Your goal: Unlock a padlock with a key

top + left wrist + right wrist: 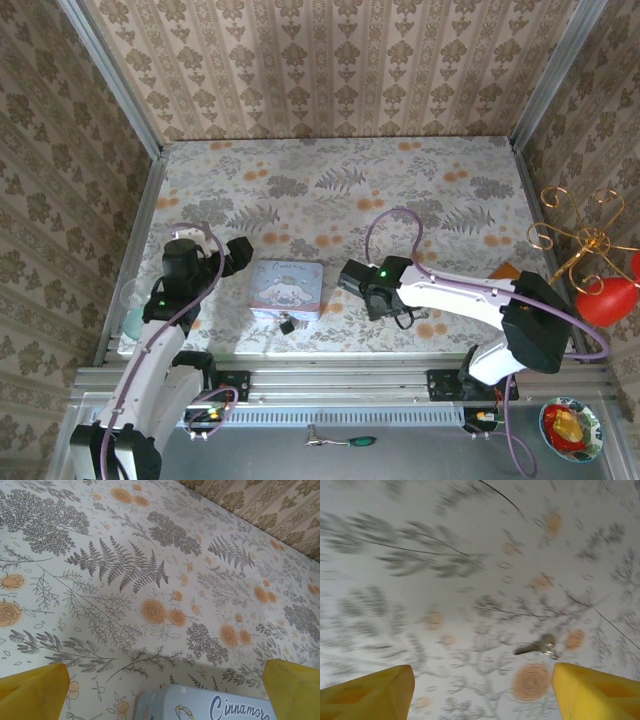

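Note:
The tiny dark padlock [287, 325] lies on the floral tablecloth, against the near edge of a pale-blue cartoon tin [287, 288]. The small silvery key [540, 646] lies flat on the cloth in the blurred right wrist view. It is just ahead of my right gripper [481, 694] and close to its right fingertip [595, 692]. That gripper is open with nothing between its fingers, and it hovers low to the right of the tin [372, 298]. My left gripper [237, 254] is wide open to the left of the tin and above it. The tin's top edge [210, 705] lies beyond its yellow fingertips [32, 692].
Patterned walls with metal rails close in the table on three sides. A gold wire ornament with a red ball [590, 265] and a small bowl [568, 425] stand off the table at the right. A green-handled tool [345, 440] lies on the near ledge.

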`<move>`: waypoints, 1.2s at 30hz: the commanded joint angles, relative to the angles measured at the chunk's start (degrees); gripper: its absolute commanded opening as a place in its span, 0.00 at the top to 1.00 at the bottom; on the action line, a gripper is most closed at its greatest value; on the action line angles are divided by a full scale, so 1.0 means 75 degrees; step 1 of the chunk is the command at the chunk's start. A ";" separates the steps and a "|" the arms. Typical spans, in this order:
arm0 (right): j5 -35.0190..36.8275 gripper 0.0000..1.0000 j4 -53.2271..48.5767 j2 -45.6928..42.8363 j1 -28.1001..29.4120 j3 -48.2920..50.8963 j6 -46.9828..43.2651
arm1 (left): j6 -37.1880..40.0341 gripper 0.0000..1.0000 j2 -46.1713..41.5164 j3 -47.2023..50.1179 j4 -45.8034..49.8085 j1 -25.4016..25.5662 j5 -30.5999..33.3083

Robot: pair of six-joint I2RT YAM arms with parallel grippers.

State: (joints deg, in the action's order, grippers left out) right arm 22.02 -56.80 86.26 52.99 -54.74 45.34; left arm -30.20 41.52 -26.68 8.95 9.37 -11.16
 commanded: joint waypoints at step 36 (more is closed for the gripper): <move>-0.0321 0.87 0.0388 0.0915 -0.1793 0.0892 0.0034 | 0.0089 0.00 0.0007 -0.0053 0.0097 0.0156 -0.0041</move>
State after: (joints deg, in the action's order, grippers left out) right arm 19.42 -53.89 93.45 39.79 -47.40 44.29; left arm -30.20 41.54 -26.59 9.02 10.11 -11.33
